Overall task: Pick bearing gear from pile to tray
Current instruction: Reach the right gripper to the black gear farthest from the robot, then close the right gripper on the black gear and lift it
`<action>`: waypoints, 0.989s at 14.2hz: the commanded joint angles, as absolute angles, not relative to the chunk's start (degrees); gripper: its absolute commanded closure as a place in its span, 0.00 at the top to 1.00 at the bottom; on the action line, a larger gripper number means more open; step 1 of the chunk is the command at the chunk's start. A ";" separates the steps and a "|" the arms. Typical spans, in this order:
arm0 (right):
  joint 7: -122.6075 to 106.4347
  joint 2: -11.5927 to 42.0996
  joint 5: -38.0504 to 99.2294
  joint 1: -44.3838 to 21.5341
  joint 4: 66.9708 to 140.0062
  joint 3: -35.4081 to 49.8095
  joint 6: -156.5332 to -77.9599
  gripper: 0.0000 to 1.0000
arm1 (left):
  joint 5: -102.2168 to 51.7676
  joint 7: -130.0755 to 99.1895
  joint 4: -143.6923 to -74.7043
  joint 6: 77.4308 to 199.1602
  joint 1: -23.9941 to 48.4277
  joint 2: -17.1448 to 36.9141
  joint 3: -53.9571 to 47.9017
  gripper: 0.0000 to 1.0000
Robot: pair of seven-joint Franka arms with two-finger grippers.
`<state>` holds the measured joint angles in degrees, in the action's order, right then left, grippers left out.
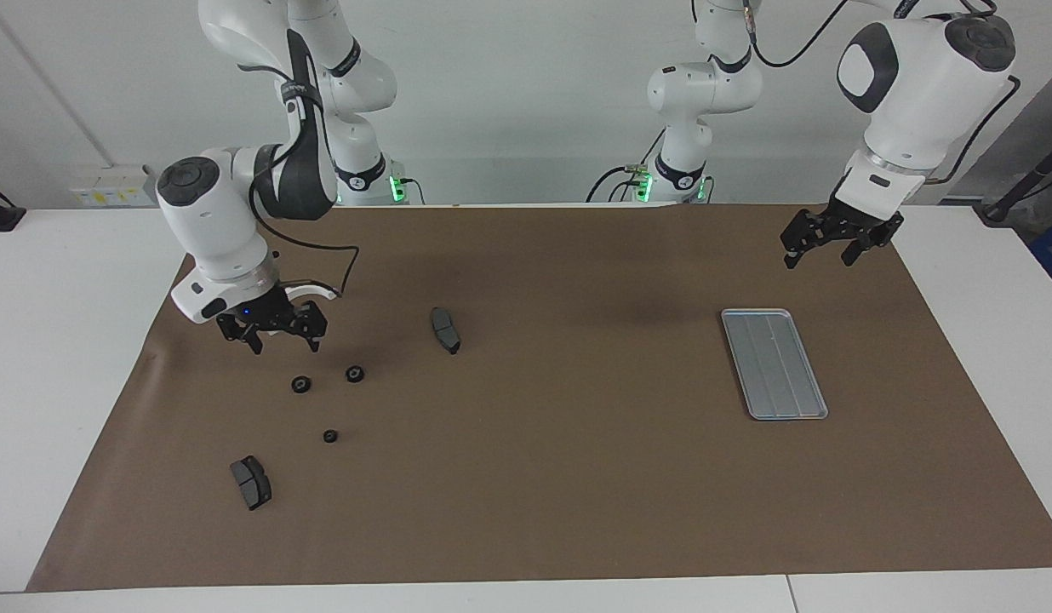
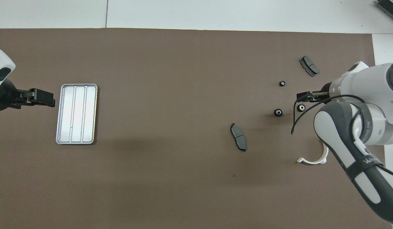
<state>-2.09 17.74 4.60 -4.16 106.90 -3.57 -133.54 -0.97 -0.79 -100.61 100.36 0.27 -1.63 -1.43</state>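
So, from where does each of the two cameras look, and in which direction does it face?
Facing view: high across the table, looking at the robots; both arms are cut off by the top edge, right gripper open above the gears, left gripper open near the tray.
Overhead view: high above the robots' end, looking steeply down and forward; only the right forearm and both grippers' ends show.
Shared: brown mat, tray, three black gears, two brake pads, white bracket, turned half around.

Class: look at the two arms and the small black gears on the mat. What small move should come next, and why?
Probably the right gripper should move on forward and left, while lowering, to the smallest black gear. Its jaws are open and empty, it hangs above the pile, and the tray holds nothing yet. The left gripper waits near the tray.
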 commanded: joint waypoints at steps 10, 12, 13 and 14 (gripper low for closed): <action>-2.81 32.17 5.80 -6.42 95.54 -3.16 -136.14 1.00 | 0.09 -0.53 -102.22 101.16 0.18 -3.08 -1.41 1.00; -3.25 32.17 5.71 -6.24 95.89 -3.16 -135.88 0.98 | 0.09 -0.53 -102.22 101.16 0.09 -3.08 -1.41 1.00; -3.43 32.17 5.36 -5.98 95.98 -3.16 -135.53 0.94 | 0.09 -0.53 -102.22 101.16 0.09 -3.08 -1.41 1.00; -3.51 32.17 4.93 -5.89 95.98 -3.16 -135.35 0.90 | 0.09 -0.53 -102.30 101.16 0.09 -3.08 -1.41 1.00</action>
